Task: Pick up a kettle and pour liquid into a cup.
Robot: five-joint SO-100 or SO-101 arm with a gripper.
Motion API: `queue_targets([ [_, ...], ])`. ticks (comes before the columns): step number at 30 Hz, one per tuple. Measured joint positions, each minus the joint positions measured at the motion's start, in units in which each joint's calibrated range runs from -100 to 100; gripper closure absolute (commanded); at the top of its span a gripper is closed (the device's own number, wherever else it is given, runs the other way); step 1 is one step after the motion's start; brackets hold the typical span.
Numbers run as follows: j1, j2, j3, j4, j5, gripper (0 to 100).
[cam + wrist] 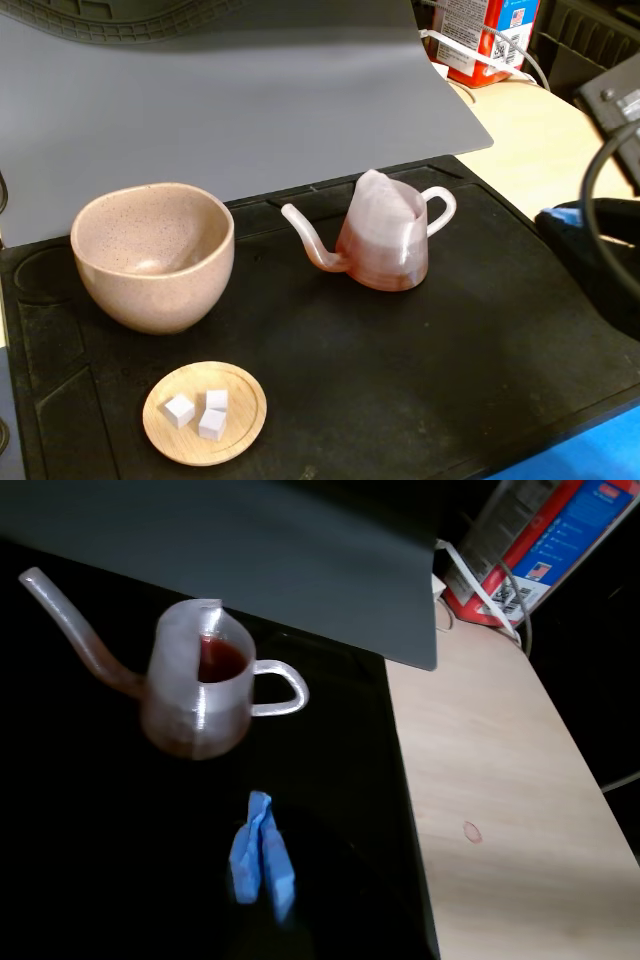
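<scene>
The kettle (385,235) is a translucent pinkish ribbed pot standing upright mid-mat, with its spout toward the left and its loop handle toward the right. Orange-red liquid (220,660) shows inside it in the wrist view. The cup (152,255), a big speckled beige-pink bowl shape, stands empty left of the kettle, a short way from the spout tip. My gripper (260,805) has blue-wrapped fingertips that meet, with nothing between them. It hovers short of the kettle (200,695), just below the handle in that view. In the fixed view my black gripper with its blue tip shows at the right edge.
A flat wooden dish (240,435) with three white cubes lies in front of the cup. A grey sheet (250,90) rises behind the black mat (400,380). A red carton (490,35) and a black cable (598,190) are on the pale wooden table (535,140) at the right.
</scene>
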Motion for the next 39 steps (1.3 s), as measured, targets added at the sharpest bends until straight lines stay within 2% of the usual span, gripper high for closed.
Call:
queue_targets([
  [8, 0.38, 5.39, -0.39, -3.15, -0.05, 99],
  [12, 1.51, 22.86, -0.97, -19.69, -0.05, 99],
  [18, 1.36, 44.78, -9.64, -36.32, 0.0, 99],
  [19, 1.36, 51.46, -11.39, -43.24, 0.0, 99],
  [21, 1.28, 61.9, -14.22, -52.78, 3.35, 99],
  [25, 1.36, 74.83, -19.08, -66.08, 4.56, 99],
  [27, 1.51, 78.17, -20.35, -69.23, 4.56, 99],
  [29, 1.51, 82.36, -24.05, -72.12, 6.81, 99],
  [35, 1.13, 87.5, -29.31, -72.39, 7.39, 99],
  [39, 0.68, 90.33, -31.16, -72.56, 7.39, 88],
])
